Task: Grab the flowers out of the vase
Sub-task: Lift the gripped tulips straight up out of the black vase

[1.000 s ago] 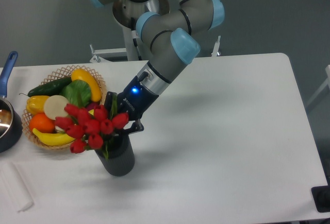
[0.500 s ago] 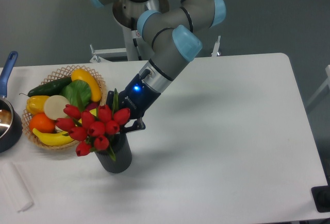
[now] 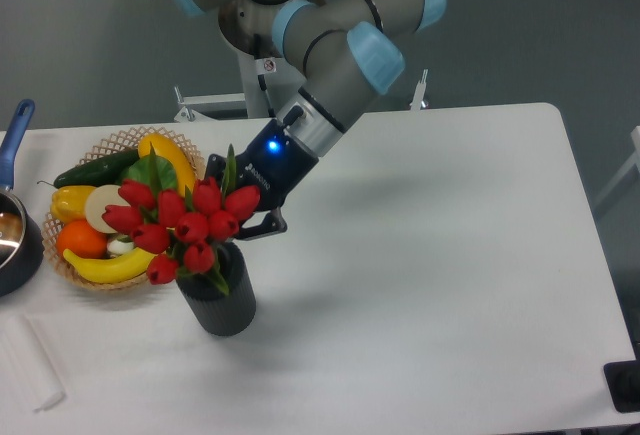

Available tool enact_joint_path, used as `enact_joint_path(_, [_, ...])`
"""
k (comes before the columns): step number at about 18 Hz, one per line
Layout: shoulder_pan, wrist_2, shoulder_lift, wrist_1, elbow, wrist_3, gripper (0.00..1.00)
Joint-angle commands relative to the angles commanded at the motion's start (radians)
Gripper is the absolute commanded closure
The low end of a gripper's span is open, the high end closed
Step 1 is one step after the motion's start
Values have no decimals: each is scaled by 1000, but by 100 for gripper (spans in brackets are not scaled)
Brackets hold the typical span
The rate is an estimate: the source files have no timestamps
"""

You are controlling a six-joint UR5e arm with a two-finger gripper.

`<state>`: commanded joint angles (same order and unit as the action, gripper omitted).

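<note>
The flowers [image 3: 185, 227], a bunch of red tulips with green leaves, stand in the mouth of the vase [image 3: 222, 302], a short dark grey ribbed cylinder near the table's front left. My gripper [image 3: 238, 217] reaches down from the upper right and is shut on the flowers just behind the blooms. The stems are hidden by the blooms and the vase rim. The bunch sits high, with its blooms well above the rim.
A wicker basket [image 3: 122, 141] of fruit and vegetables sits directly left of the vase. A dark pan with a blue handle [image 3: 14, 133] is at the left edge. A white folded cloth [image 3: 30, 363] lies at the front left.
The gripper has risen with the flowers, lifting the blooms higher above the vase. The vase has stayed on the table and now stands more upright.
</note>
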<state>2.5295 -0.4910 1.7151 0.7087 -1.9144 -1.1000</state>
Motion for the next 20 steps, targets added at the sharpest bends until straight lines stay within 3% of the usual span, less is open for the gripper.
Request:
enact_joint_path(11, [15,37,-32,0,44,163,85])
enact_joint_path(20, [60,178,-41,2,87,235,85])
